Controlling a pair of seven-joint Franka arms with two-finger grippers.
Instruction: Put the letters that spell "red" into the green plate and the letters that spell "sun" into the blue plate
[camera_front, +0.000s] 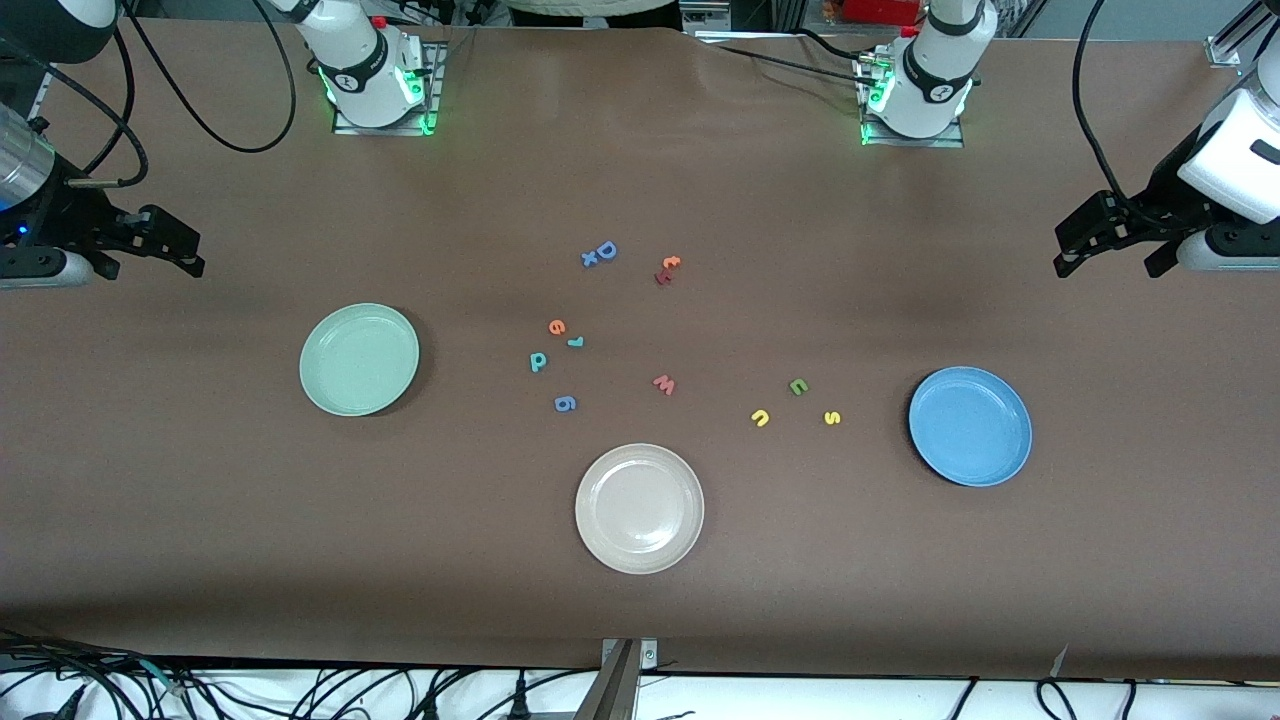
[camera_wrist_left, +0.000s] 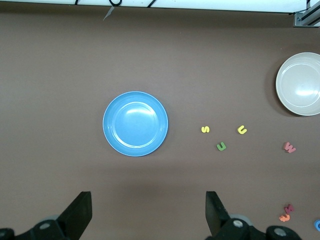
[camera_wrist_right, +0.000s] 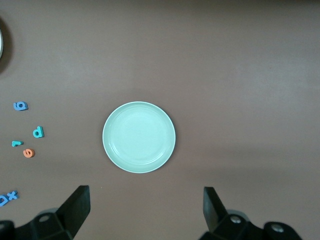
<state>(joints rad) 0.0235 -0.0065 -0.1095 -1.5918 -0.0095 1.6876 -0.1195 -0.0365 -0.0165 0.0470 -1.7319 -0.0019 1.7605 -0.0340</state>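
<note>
The pale green plate (camera_front: 359, 359) lies toward the right arm's end, the blue plate (camera_front: 970, 426) toward the left arm's end; both hold nothing. Between them, nearer the green plate, lie an orange "e" (camera_front: 557, 327), a small teal "r" (camera_front: 576, 342) and a teal "d" (camera_front: 538, 361). Nearer the blue plate lie a green "u" (camera_front: 798, 386), a yellow "u" (camera_front: 760, 418) and a yellow "s" (camera_front: 832, 418). My right gripper (camera_front: 155, 266) hangs open over bare table by the green plate (camera_wrist_right: 139, 137). My left gripper (camera_front: 1105, 270) hangs open by the blue plate (camera_wrist_left: 135, 123).
A beige-white plate (camera_front: 639, 508) sits nearest the front camera at mid-table. Other loose letters: a blue "6" (camera_front: 565, 403), a pinkish-red "w" (camera_front: 664, 384), a blue "D" with an "x" (camera_front: 600, 253), and an orange-red pair (camera_front: 667, 269) closer to the bases.
</note>
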